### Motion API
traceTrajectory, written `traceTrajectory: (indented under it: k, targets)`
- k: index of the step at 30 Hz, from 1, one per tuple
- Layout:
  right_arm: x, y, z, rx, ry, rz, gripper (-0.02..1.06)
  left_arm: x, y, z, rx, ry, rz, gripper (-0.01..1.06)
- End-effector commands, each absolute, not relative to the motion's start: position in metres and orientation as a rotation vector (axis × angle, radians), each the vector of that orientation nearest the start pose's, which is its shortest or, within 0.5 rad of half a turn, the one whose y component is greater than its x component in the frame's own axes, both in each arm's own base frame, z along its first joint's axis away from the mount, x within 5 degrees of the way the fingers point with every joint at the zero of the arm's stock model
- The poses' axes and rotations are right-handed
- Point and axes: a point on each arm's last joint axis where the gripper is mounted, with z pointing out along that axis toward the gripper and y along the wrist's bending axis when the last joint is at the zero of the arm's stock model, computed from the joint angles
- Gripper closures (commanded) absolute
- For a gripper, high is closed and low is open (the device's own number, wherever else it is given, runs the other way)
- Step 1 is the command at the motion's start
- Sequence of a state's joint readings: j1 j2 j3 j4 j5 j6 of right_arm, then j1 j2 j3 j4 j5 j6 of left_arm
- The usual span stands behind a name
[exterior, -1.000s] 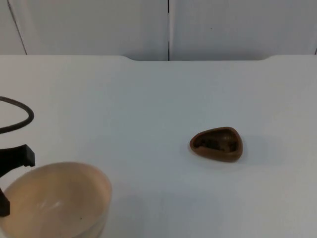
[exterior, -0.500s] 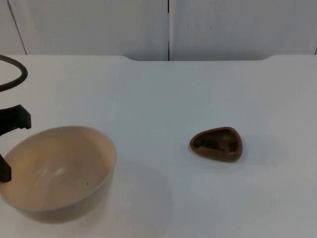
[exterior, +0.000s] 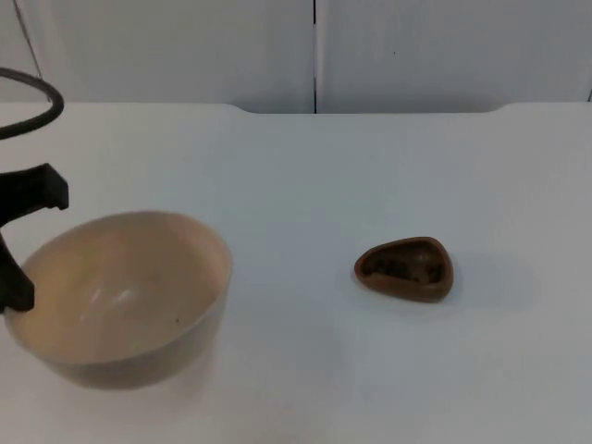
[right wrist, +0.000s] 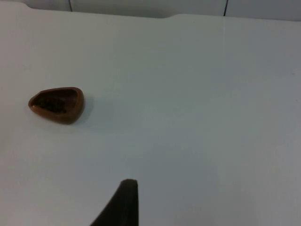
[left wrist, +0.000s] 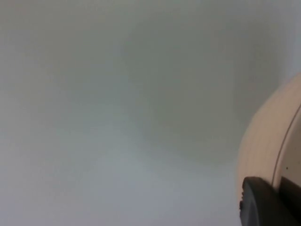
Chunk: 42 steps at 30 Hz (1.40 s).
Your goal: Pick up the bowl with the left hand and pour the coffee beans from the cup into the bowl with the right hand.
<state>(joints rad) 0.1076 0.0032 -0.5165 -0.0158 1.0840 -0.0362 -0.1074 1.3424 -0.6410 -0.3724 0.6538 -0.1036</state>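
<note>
A cream bowl hangs above the table at the left, casting a shadow below it. My left gripper is shut on its left rim; the bowl's outer wall shows beside a black fingertip in the left wrist view. The bowl looks empty. A small brown cup with dark coffee beans inside stands on the table right of centre. It also appears in the right wrist view as the cup. My right gripper waits well away from the cup, nothing in it.
The white table top ends at the grey partition wall at the back. Open table lies between the bowl and the cup.
The left gripper has carried the bowl up and a little to the right, off the table. The cup has stayed in place.
</note>
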Motion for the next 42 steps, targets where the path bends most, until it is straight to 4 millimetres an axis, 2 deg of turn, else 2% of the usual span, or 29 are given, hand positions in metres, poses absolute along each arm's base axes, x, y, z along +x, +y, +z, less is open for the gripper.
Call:
traceTrajectory:
  k: [1, 7, 16, 18, 20, 22, 24, 29, 42]
  targets:
    - [-0.007, -0.002, 0.28, -0.143, 2.041, 0.024, -0.01, 0.221, -0.048, 0.203, -0.345, 2.8, -0.451, 1.05]
    - [-0.007, -0.002, 0.28, -0.143, 2.041, 0.026, -0.01, 0.236, -0.051, 0.217, -0.325, 2.781, -0.473, 1.05]
    - [-0.007, -0.002, 0.28, -0.143, 2.041, 0.026, -0.01, 0.258, -0.058, 0.212, -0.305, 2.818, -0.467, 1.05]
    - [-0.007, -0.002, 0.28, -0.143, 2.041, 0.026, -0.01, 0.262, -0.068, 0.208, -0.262, 2.829, -0.469, 1.05]
    - [-0.007, -0.002, 0.28, -0.143, 2.041, 0.026, -0.01, 0.267, -0.086, 0.206, -0.179, 2.823, -0.478, 1.05]
    - [-0.007, -0.002, 0.28, -0.143, 2.041, 0.026, -0.01, 0.269, -0.088, 0.205, -0.169, 2.821, -0.479, 1.05]
    - [-0.007, -0.002, 0.28, -0.143, 2.041, 0.026, -0.01, 0.273, -0.102, 0.204, -0.101, 2.827, -0.48, 1.05]
    - [-0.007, -0.002, 0.28, -0.143, 2.041, 0.026, -0.01, 0.276, -0.114, 0.196, -0.064, 2.837, -0.482, 1.05]
    - [-0.007, -0.002, 0.28, -0.143, 2.041, 0.026, -0.01, 0.276, -0.118, 0.196, 0.005, 2.812, -0.526, 1.05]
